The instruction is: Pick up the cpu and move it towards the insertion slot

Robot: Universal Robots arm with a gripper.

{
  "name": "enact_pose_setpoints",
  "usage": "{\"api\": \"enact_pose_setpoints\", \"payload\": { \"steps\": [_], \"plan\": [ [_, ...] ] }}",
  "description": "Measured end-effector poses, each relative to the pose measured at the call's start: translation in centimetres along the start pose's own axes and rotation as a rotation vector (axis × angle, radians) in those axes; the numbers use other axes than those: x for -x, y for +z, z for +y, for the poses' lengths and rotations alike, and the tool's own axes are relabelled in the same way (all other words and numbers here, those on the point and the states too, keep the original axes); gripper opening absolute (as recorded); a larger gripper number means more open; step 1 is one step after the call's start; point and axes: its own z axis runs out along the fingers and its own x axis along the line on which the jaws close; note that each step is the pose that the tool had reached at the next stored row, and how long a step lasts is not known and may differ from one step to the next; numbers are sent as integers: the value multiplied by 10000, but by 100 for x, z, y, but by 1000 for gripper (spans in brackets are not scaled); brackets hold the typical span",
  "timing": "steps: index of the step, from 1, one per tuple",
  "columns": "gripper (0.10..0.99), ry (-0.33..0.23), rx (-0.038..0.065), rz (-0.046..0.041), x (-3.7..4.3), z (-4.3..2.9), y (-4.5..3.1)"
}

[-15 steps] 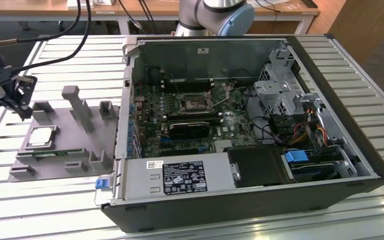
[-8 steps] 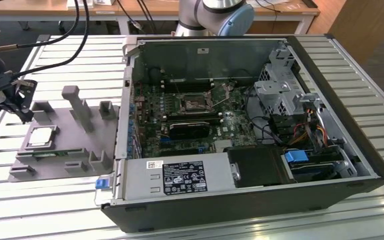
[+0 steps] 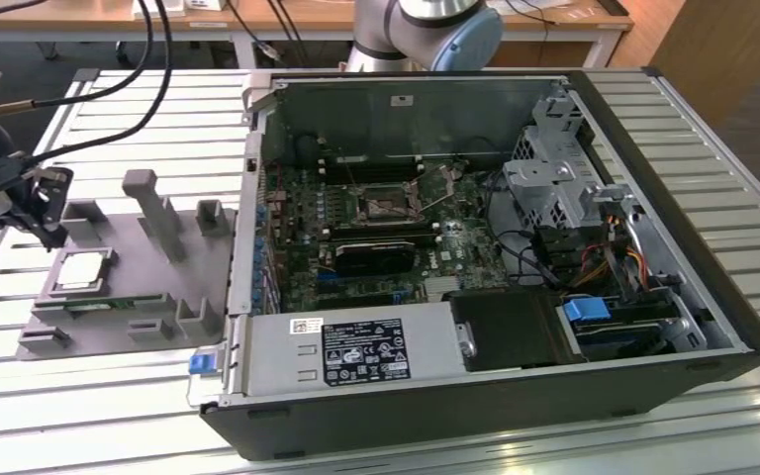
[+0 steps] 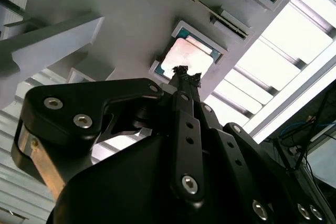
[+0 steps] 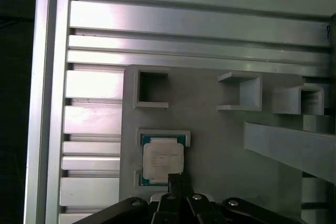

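The cpu (image 3: 79,269) lies flat in a square pocket of the grey plastic tray (image 3: 202,272) at the exterior view's left. Its silvery top also shows in both wrist views (image 4: 185,55) (image 5: 163,160). My gripper (image 3: 54,237) hangs just above the cpu's edge, a short gap apart from it. In both wrist views the black fingertips (image 4: 182,73) (image 5: 178,181) sit pressed together, shut, holding nothing. The insertion slot (image 3: 387,206) is a dark square socket with a metal bracket on the green board inside the open computer case.
Raised grey blocks (image 3: 155,213) stand on the tray between the cpu and the case wall (image 3: 250,198). The case holds a black card (image 3: 373,255), cables and a drive cage (image 3: 558,183). Slatted aluminium table (image 3: 697,129) lies all around.
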Motion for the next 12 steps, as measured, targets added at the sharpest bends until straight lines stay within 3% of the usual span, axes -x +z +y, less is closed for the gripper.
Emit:
{"api": "enact_pose_setpoints", "payload": {
  "steps": [6, 12],
  "plan": [
    [102, -1, -12, 7, -19, -4, 103],
    [102, 6, -9, 194, -19, -8, 199]
  ]
}}
